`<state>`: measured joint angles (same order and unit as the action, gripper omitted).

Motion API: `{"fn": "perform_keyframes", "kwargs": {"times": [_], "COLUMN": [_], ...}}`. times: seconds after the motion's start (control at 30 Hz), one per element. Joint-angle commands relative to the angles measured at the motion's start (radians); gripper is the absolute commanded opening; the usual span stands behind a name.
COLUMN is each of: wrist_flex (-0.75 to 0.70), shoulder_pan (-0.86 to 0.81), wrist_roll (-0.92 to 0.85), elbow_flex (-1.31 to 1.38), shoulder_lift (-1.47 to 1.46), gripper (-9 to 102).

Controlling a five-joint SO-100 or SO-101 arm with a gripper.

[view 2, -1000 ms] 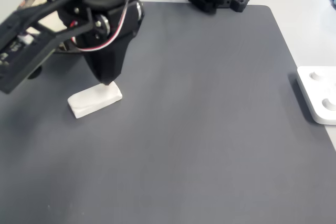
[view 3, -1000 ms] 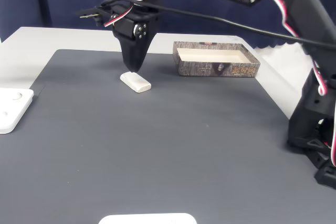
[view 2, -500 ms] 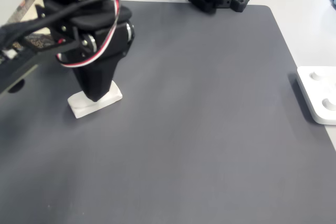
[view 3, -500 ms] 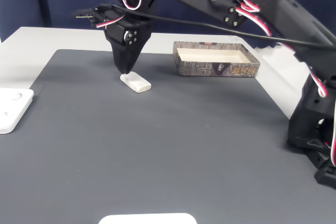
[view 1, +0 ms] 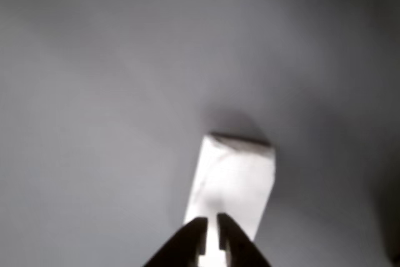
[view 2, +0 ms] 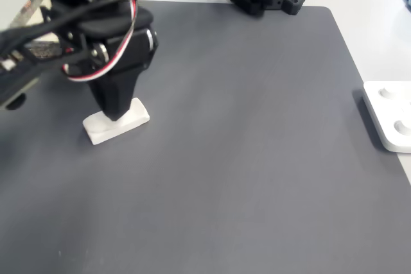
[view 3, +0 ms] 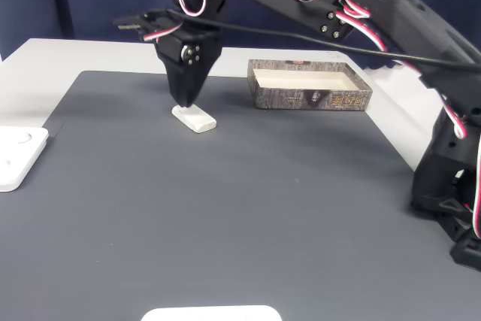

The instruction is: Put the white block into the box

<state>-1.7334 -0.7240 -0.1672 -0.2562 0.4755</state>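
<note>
white block on mat; box right of it; plate far left

Compared with a second ago, the arm now reaches farther out, so the gripper sits over the middle of the white block rather than at its far end, hiding more of it in a fixed view. In another fixed view the gripper points down at the block's back end. Since half a second ago the shift is only slight.
</note>
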Motion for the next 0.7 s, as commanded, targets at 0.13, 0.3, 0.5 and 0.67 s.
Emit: {"fn": "perform_keyframes", "kwargs": {"times": [0.13,0.3,0.5,0.67], "wrist_flex": [-0.005,-0.005,-0.003,-0.003], "shoulder_pan": [-0.043,-0.044,-0.035,-0.035], "wrist_roll": [-0.025,-0.08,-0.247,-0.285], "elbow_flex": [-0.005,0.003,0.017,0.011], "shoulder_lift": [0.143,0.153,0.173,0.204], "gripper": [-2,-2,-2,-2]}}
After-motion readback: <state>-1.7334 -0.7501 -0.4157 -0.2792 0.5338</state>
